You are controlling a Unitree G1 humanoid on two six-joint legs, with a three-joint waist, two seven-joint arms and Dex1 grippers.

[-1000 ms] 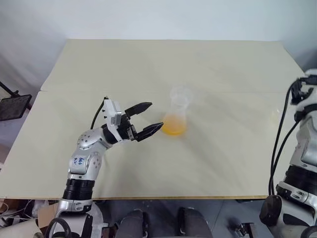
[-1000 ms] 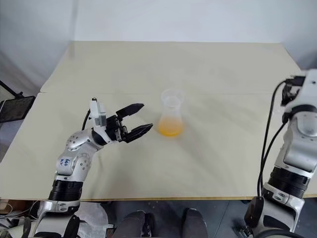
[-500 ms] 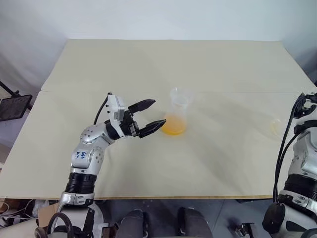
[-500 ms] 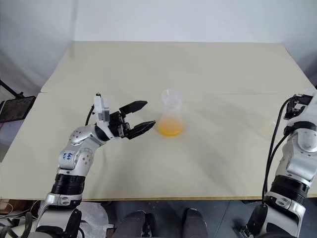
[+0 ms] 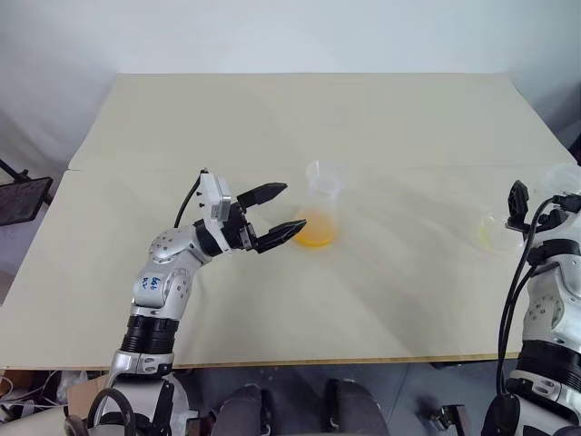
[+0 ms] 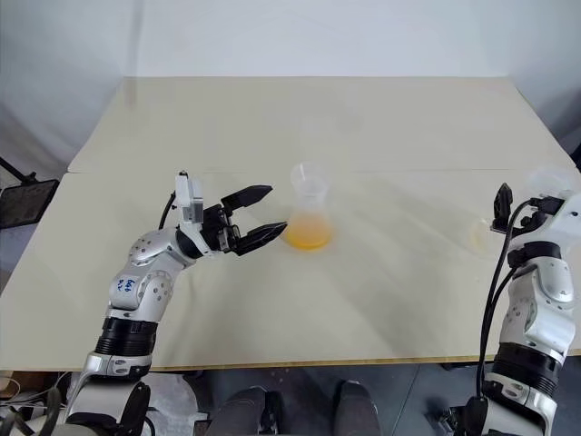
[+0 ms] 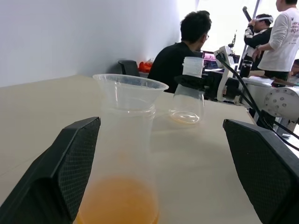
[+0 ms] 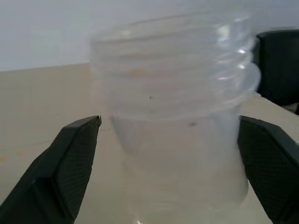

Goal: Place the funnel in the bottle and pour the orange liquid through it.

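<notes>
Left hand: Your left hand [image 5: 292, 207] hovers wide open and empty over the pale beige tabletop [image 5: 272, 118], fingertips pointing at the bottle and just beside its base.

Funnel: The small clear plastic funnel [image 5: 325, 177] sits upright in the bottle's neck, near the middle of the tabletop.

Bottle: The small clear flask-shaped bottle [image 5: 320, 216] stands upright on its wide base, untouched by either hand.

Orange liquid: A shallow bright orange liquid [image 5: 318, 237] pools in the bottom of the bottle, so I judge the pour done.

Second container: A clear plastic flask with a threaded neck [image 7: 187, 100] stands near the right edge, well apart from the bottle, with only a faint yellow film at its base.

Right hand: Your right hand [image 8: 169, 120] is spread open with a finger on each side of that threaded neck. Small gaps show beside the fingers, so it does not look gripped.

Handling: Expect the bottle to be light, thin-walled, smooth and top-heavy with the funnel loose on it. A nudge at the neck could tip it or unseat the funnel.

Where to hold: If you must steady it, close gently across the sloping shoulder below the funnel, not on the funnel's rim.
</notes>
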